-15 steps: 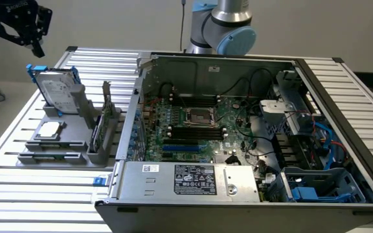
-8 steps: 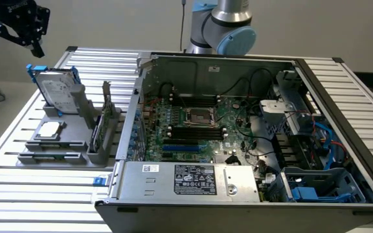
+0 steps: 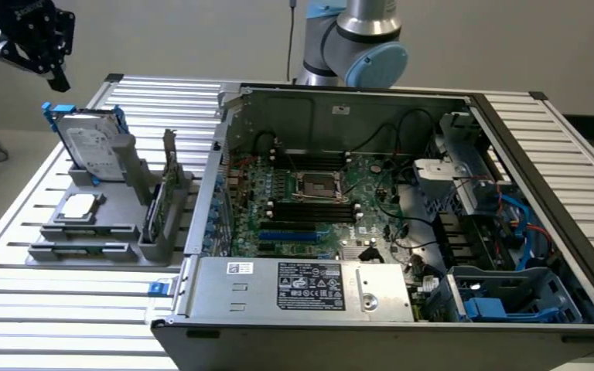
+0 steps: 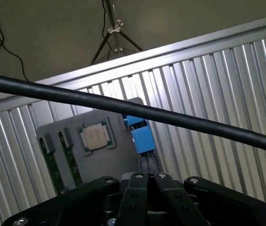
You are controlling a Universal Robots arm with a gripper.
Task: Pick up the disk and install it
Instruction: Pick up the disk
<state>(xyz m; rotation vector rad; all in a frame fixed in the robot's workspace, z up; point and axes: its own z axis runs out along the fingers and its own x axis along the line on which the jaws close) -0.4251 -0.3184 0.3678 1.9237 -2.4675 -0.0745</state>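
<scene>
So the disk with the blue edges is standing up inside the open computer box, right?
Not quite. The disk with the blue edges is standing up, but it is in the grey holder beside the open computer box, not inside it. The exterior view shows this, on its left.

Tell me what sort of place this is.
Probably a robotics lab test bench for computer assembly: an open PC case sits on a slatted metal table, a grey holder beside it holds a disk on edge, and a robot arm stands behind.
</scene>
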